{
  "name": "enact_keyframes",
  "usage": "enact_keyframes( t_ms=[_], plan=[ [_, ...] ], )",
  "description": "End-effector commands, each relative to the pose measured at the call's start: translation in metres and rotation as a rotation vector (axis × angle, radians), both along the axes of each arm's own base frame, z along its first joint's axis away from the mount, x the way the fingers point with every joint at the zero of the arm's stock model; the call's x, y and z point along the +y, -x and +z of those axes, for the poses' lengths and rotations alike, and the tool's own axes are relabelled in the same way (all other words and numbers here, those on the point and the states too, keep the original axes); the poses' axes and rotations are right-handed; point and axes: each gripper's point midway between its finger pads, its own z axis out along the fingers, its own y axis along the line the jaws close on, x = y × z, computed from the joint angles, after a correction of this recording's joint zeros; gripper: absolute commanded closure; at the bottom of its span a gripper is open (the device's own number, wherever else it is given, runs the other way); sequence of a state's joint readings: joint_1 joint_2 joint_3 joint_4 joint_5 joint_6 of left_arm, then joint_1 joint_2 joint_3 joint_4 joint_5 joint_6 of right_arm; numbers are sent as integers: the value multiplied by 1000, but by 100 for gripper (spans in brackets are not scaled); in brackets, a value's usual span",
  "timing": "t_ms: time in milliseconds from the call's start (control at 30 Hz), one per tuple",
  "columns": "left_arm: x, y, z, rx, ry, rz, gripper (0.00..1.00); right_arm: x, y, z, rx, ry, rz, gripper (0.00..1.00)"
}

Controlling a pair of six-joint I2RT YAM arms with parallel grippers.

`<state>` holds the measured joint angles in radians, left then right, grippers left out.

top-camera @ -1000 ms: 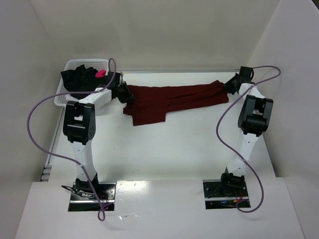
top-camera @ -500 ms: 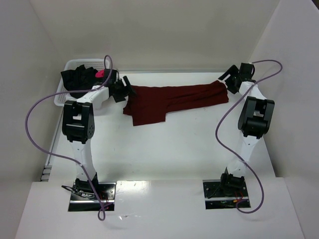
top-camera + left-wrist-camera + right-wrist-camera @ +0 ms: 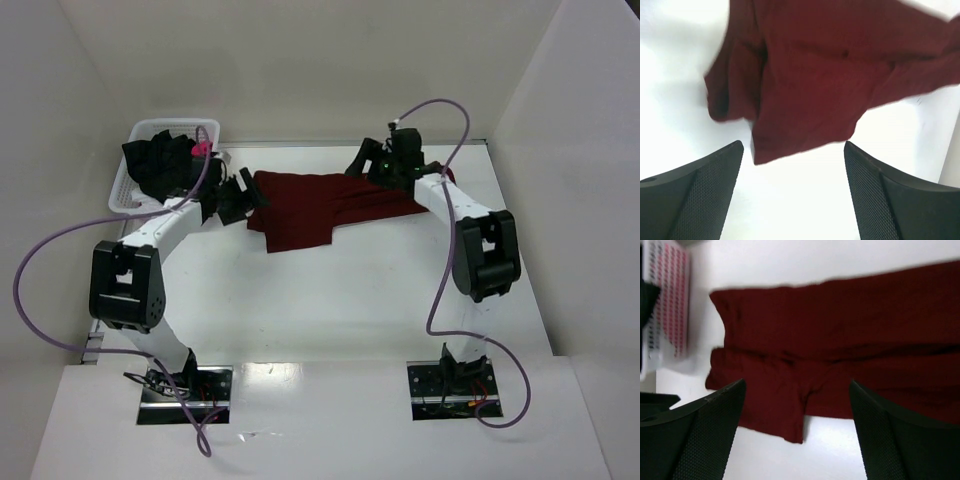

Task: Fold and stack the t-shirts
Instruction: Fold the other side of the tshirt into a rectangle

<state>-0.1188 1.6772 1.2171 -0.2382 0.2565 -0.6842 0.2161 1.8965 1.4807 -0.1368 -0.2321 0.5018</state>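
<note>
The maroon t-shirt lies stretched left to right on the far half of the white table, with one flap hanging toward the near side at its left end. My left gripper hovers open at the shirt's left edge. In the left wrist view the shirt lies just ahead of the empty left gripper. My right gripper is open above the shirt's middle, and the cloth fills the right wrist view beyond the right gripper. The black t-shirt with a pink mark sits in the basket.
The white mesh basket stands at the far left corner, and its wall shows at the top left of the right wrist view. White walls enclose the table on the left, back and right. Purple cables loop from both arms.
Both grippers have opened and let go of the maroon shirt's ends. The right arm has swung left from the shirt's right end to over its middle. The left gripper has shifted slightly nearer.
</note>
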Motion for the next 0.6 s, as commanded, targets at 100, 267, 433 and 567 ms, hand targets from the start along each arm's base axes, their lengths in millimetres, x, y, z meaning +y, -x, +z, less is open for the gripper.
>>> enact_keyframes(
  t_ms=[100,267,433,567],
  plan=[
    [-26,27,-31,75,50,-101,14,12,19,-71,206,-10,40,17],
    [-29,33,-57,126,64,-117,17,46,38,-80,219,12,90,18],
    [-31,30,-71,151,69,-123,19,63,57,-88,242,32,140,18],
    [-34,32,-89,193,80,-134,20,70,77,-96,272,15,153,19]
  ],
)
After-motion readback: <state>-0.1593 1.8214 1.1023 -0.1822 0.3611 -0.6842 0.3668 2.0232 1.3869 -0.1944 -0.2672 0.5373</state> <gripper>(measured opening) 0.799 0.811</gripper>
